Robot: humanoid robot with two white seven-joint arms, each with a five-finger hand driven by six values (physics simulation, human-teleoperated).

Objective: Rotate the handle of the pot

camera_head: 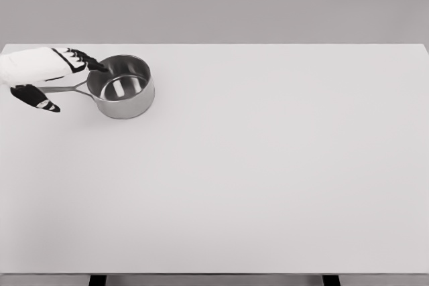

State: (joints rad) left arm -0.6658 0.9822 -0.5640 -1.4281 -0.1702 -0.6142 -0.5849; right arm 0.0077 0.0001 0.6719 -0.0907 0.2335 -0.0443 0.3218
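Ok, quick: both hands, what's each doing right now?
Left hand: at the pot handle, fingers spread around it; grasp cannot be told.
Right hand: not in view.

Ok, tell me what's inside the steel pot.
The pot looks empty: only its shiny bottom and inner wall show. The near inner wall is hidden behind the rim. The left robot hand sits over the handle, one fingertip at the rim.

left arm (13,68) cut off at the picture's left edge, pot handle (70,88) partly behind the hand
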